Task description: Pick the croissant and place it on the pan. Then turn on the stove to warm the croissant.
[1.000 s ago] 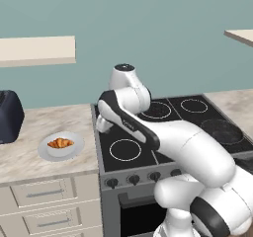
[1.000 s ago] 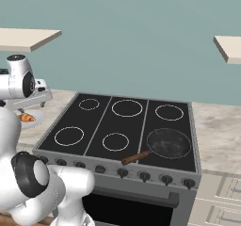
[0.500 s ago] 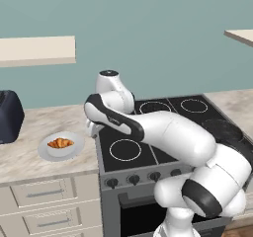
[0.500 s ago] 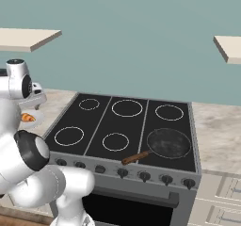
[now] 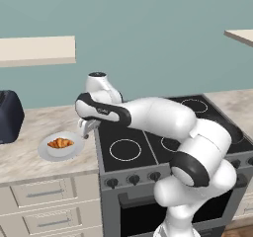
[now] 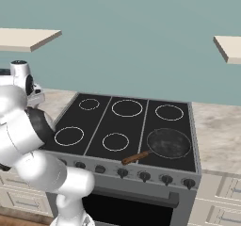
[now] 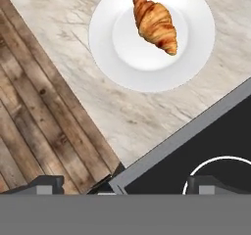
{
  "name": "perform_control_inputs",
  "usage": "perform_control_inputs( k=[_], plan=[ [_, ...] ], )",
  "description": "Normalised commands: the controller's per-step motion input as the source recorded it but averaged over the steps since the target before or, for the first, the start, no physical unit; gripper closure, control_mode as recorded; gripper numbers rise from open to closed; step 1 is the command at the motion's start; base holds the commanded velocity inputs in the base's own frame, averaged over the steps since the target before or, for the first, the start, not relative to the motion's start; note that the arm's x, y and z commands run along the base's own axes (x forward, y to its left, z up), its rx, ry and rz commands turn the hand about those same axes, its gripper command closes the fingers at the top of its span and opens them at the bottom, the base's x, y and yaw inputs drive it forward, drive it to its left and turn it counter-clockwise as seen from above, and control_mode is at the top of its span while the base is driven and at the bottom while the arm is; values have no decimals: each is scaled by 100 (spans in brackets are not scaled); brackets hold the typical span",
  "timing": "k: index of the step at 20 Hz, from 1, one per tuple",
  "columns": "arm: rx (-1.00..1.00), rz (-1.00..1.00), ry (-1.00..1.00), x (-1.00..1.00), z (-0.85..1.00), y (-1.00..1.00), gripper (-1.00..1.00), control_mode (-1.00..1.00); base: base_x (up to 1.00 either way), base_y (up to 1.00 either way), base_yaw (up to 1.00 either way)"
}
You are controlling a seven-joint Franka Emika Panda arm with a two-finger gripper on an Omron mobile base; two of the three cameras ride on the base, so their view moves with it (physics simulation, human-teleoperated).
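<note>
1. Hovering wide and empty, the pincer (image 7: 125, 182) hangs over the table edge beside the stove (image 5: 148, 149).
2. Reaching is the step in hand; next, move over the croissant (image 7: 155, 23) on its plate (image 7: 105, 48) and descend.
3. Arm stretches left; the pan (image 6: 168, 143) waits well apart.

The croissant (image 7: 156, 23) is golden-orange with brown streaks, on a plain white plate (image 7: 112, 58). The counter (image 7: 83, 82) is pale beige marble with grey veins. The floor (image 7: 39, 126) is brown wood planks. The stove (image 6: 99, 135) has a black top with white rings and a grey front. The pan (image 6: 169, 142) is dark grey with a brown handle. The wall (image 5: 148, 48) is teal.
</note>
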Motion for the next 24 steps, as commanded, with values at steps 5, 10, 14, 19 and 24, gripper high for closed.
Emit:
perform_control_inputs(
  k=[5,10,14,19,24],
  plan=[
    [-2,13,-1,11,-23,31,-100,-100,0,0,0],
    [0,13,0,19,-25,23,-100,-100,0,0,0],
    [0,13,0,19,-25,22,-100,-100,0,0,0],
    [0,12,0,21,-26,22,-100,-100,0,0,0],
    [0,11,0,23,-24,18,-100,-100,0,0,0]
  ],
)
